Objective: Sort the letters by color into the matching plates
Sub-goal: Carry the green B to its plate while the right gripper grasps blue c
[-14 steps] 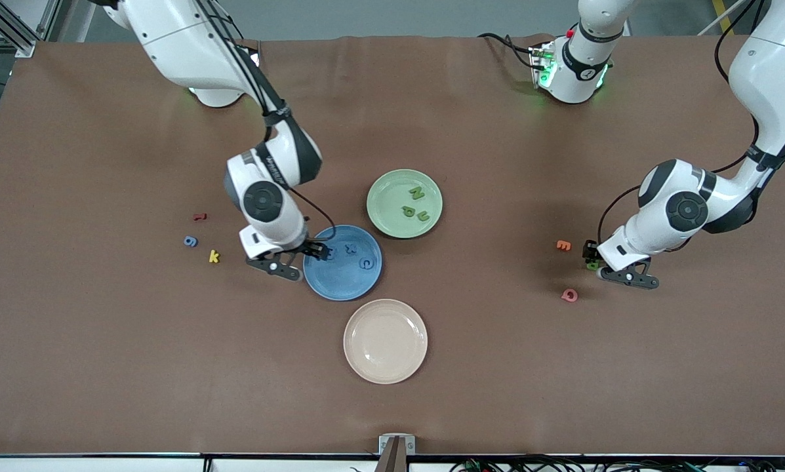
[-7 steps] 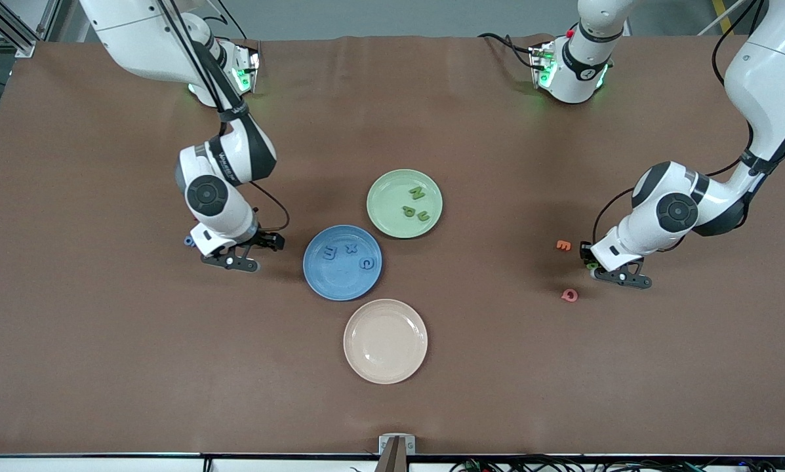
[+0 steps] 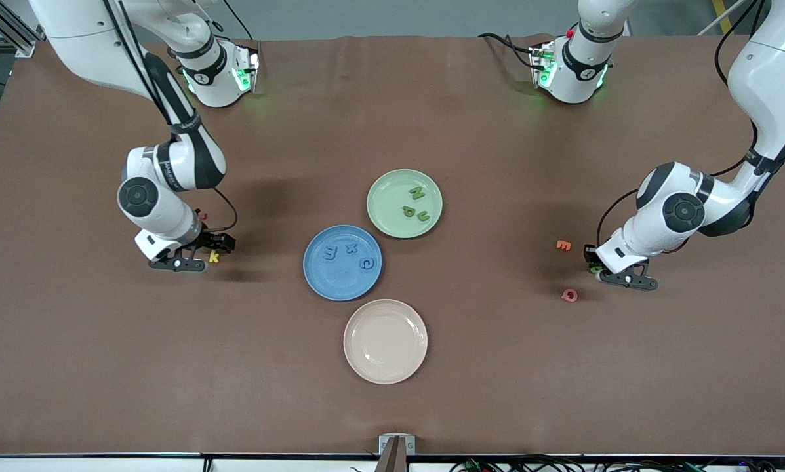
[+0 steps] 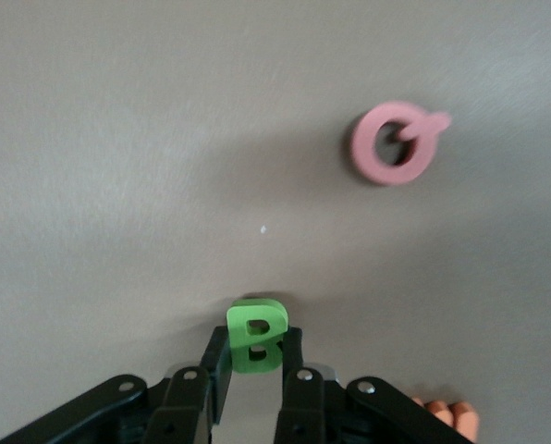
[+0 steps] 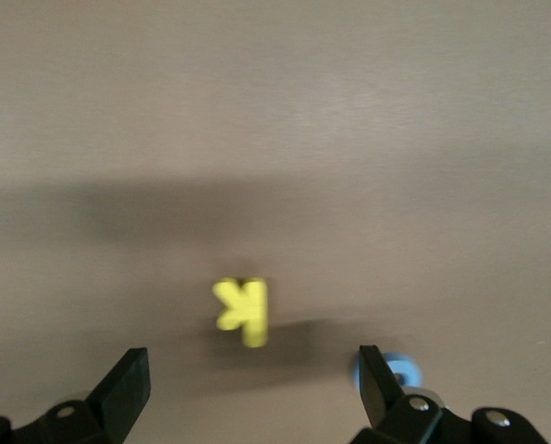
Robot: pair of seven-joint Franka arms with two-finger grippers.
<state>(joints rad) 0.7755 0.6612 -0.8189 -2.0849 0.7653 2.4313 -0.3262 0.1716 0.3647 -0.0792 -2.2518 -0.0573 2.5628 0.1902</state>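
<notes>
The blue plate (image 3: pixel 340 283) holds blue m (image 3: pixel 330 252), x (image 3: pixel 351 248) and c (image 3: pixel 364 263). The pale green plate (image 3: pixel 385 195) holds green N (image 3: pixel 417 193), P (image 3: pixel 408 210) and u (image 3: pixel 423 215). My left gripper (image 3: pixel 592 263) is low at the table toward the left arm's end, shut on the green B (image 4: pixel 255 335), which stands upright between its fingers. My right gripper (image 3: pixel 210 250) is open and empty toward the right arm's end. In the right wrist view (image 5: pixel 251 370) a blue letter (image 5: pixel 403 375) peeks from behind one finger.
A yellow k (image 5: pixel 243 311) lies on the table just ahead of the right gripper, also in the front view (image 3: pixel 214 257). An orange m (image 3: pixel 563 245) and a pink Q (image 3: pixel 569 295) lie beside the left gripper. A cream plate (image 3: pixel 385 341) sits nearer the camera than the blue plate.
My right gripper has left the blue m in the blue plate and swung toward the right arm's end, to the yellow k. My left gripper has stayed at the green B.
</notes>
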